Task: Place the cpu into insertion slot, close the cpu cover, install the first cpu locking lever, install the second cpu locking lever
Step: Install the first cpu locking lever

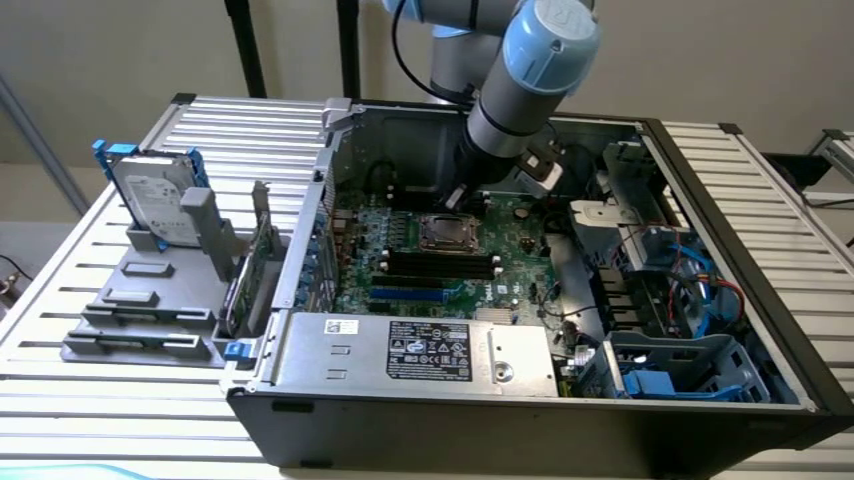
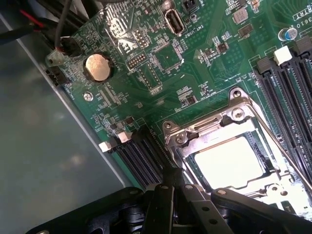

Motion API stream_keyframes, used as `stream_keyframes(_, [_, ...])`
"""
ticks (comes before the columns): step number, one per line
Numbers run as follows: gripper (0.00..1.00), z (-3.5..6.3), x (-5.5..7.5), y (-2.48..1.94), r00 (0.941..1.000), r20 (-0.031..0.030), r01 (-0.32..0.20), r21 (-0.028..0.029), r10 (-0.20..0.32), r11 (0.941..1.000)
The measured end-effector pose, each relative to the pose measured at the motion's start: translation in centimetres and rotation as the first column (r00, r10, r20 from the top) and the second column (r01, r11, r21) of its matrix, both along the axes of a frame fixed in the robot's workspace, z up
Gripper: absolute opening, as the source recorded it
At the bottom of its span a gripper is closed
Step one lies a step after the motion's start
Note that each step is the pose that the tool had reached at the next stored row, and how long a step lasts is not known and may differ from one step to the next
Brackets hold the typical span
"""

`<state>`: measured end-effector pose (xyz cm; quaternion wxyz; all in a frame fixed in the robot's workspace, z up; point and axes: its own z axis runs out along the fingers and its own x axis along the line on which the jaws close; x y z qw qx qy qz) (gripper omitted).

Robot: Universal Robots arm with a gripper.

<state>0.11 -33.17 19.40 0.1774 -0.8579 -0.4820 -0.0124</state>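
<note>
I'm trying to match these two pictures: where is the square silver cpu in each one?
Exterior view: the cpu sits near the middle of the green board, close to the arm's end.
Wrist view: the cpu is the pale square inside the silvery cpu cover.
Shared landmark: the long black memory slots beside it.

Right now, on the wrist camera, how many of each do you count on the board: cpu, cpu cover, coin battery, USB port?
cpu: 1
cpu cover: 1
coin battery: 1
USB port: 1
Total: 4
</note>
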Motion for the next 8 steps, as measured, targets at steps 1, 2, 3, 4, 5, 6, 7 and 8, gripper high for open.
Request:
stream_keyframes(1, [0.11,-0.03,0.04,-0.01,1.0000,0.0000,0.000,0.0001,0.000,1.0000])
stream_keyframes(2, [0.11,-0.06,0.08,-0.02,1.0000,0.0000,0.000,0.0002,0.000,1.0000])
stream_keyframes(3, [0.11,-0.08,0.11,-0.05,1.0000,0.0000,0.000,0.0002,0.000,1.0000])
stream_keyframes(4, [0.11,-0.10,0.14,-0.09,1.0000,0.0000,0.000,0.0001,0.000,1.0000])
stream_keyframes(5, [0.11,-0.12,0.17,-0.12,1.0000,0.0000,0.000,0.0001,0.000,1.0000])
stream_keyframes(6, [0.11,-0.14,0.20,-0.15,1.0000,0.0000,0.000,0.0002,0.000,1.0000])
stream_keyframes(7, [0.11,-0.15,0.23,-0.18,1.0000,-0.0001,0.000,0.0002,0.000,1.0000])
stream_keyframes(8, [0.11,-0.16,0.27,-0.21,1.0000,-0.0004,0.000,0.0006,0.000,1.0000])
